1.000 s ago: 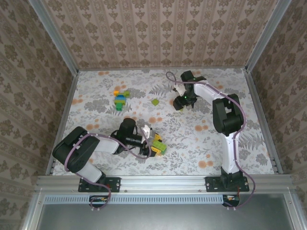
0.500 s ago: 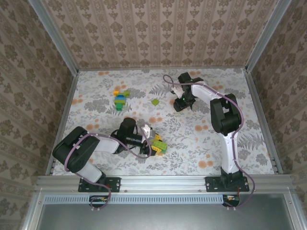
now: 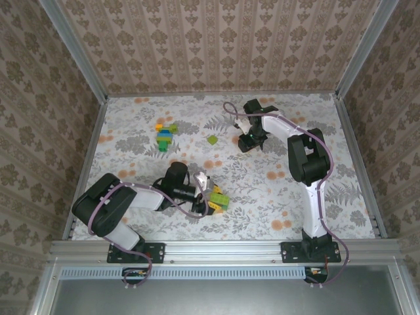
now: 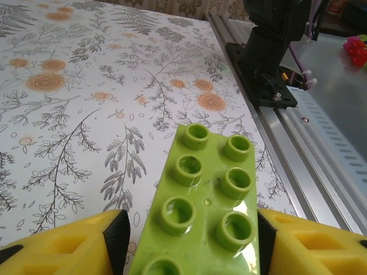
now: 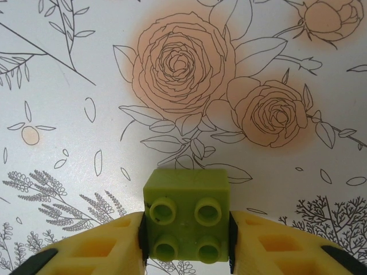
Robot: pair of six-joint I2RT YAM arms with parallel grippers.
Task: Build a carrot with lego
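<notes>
Worktop (image 3: 131, 164): floral print, wallpapered walls on three sides, alu rail along the near edge.

Right arm (image 3: 308, 164) reaches out to the far centre of the worktop. Left arm (image 3: 111, 203) lies low along the near-left side, wrist pointing to the right.

Yellow-green-blue build (image 3: 165, 136) sits far-left of centre, well apart from both tools.

Left tool (image 4: 189, 240): open around the long lime brick (image 4: 206, 206). In the left wrist view the dark pads sit on either side of the brick and the yellow fingers (image 4: 57, 249) flank it. The brick is two studs wide, studs facing the camera, and its free end sticks out past the fingertips. It sits near the front centre of the worktop (can't tell if it rests on the surface or is lifted). The right arm's base (image 4: 264, 69) on the rail is visible beyond it.

Right tool (image 5: 186, 243): clamped on the 2x2 lime brick (image 5: 186, 206), pads touching both sides, four studs toward the camera, rose print behind it. In the top view this tool (image 3: 248, 140) is at the far centre.

Loose lime brick (image 3: 212, 139) lies on the worktop just left of the right tool, not touching it, between the tool and the build.
</notes>
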